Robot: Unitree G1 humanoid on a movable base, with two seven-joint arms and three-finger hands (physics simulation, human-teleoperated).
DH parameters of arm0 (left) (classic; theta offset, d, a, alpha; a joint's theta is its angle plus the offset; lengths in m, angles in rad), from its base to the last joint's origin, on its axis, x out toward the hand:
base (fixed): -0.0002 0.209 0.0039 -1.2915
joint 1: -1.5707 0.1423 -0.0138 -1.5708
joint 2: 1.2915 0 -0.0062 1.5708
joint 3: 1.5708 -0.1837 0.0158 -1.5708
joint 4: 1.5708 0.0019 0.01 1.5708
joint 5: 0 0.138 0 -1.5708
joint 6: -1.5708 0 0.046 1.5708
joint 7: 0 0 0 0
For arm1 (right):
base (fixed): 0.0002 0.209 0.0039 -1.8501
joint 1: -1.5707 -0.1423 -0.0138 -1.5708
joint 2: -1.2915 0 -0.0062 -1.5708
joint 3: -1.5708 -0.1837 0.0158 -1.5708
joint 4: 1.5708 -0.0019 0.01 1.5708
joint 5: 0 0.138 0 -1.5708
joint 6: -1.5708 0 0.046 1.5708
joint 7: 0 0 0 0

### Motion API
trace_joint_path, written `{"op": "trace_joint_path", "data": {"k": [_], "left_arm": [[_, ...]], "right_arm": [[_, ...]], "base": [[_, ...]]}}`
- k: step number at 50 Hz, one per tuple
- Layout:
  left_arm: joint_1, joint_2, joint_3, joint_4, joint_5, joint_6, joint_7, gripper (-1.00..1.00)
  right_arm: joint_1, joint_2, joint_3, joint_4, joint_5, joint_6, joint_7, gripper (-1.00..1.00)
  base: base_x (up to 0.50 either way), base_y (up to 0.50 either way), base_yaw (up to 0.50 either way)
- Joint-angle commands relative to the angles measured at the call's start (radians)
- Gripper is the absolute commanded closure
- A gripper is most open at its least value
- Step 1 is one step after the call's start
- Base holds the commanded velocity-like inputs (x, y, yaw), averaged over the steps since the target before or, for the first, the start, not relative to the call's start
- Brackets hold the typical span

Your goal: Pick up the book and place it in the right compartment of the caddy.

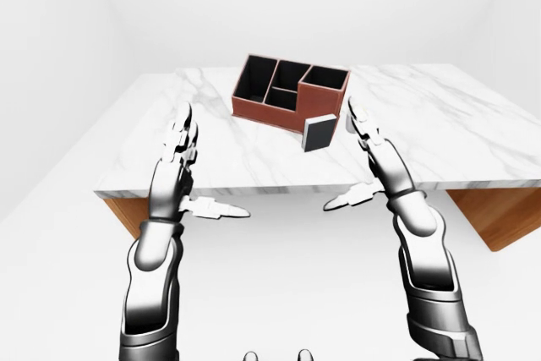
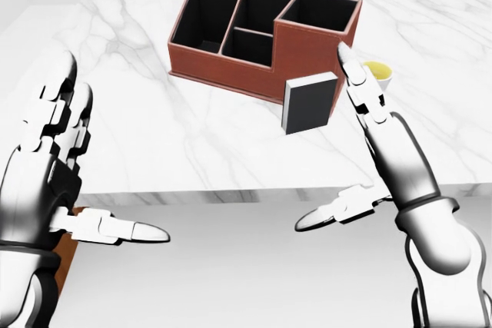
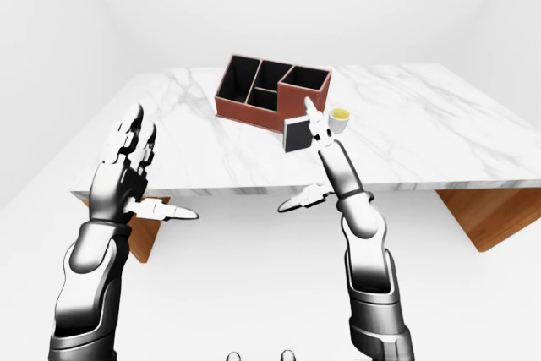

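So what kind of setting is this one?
Probably a simulated desk or counter in a bare white room: a marble tabletop holding a brown desk caddy, a dark book and a small cup.

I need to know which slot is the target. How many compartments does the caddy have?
4 in the caddy: a long one at the head view's left, two small ones in the middle, one above the other, and a taller one at the right, behind the book. None looks hidden.
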Motion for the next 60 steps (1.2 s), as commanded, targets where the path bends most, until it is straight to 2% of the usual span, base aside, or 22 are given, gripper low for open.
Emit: {"op": "trace_joint_path", "data": {"k": [1,36,60], "left_arm": [[-0.021,0.01,0.016,-0.037,0.0,0.0,-0.008,-1.0],[0.001,0.003,0.008,-0.081,0.022,0.0,-0.003,-1.0],[-0.023,-0.002,-0.011,-0.093,0.042,0.0,0.006,-1.0]], "right_arm": [[-0.049,-0.024,-0.017,-0.058,-0.004,0.0,0.049,-1.0],[-0.078,-0.05,-0.038,-0.141,-0.041,0.0,0.068,-1.0],[-0.08,-0.067,-0.054,-0.137,-0.043,0.0,0.07,-1.0]], "base": [[0.19,0.0,0.0],[0.18,0.0,0.0],[0.18,0.0,0.0]]}}
